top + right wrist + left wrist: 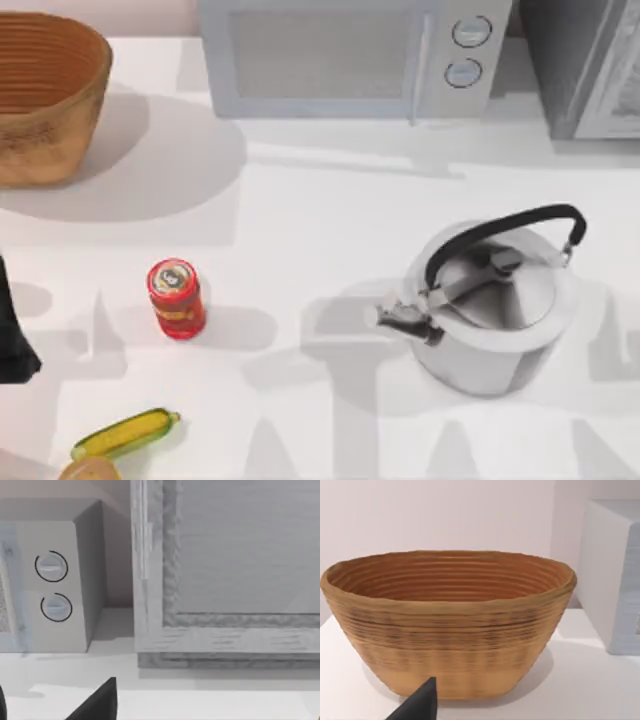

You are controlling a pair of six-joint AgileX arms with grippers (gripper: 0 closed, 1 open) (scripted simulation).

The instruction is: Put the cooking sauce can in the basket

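The cooking sauce can (176, 298) stands upright on the bench (330, 230), left of middle, well apart from the basket (50, 100) at the far-left corner. The left end effector (14, 340), probably that dark shape at the left edge, is nearer; whether it is open I cannot tell.

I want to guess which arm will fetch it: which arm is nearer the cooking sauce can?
Left. A dark part of the left arm sits at the table's left edge, a short way left of the cooking sauce can. The right arm faces the grey cabinet right of the microwave, its distance unclear.
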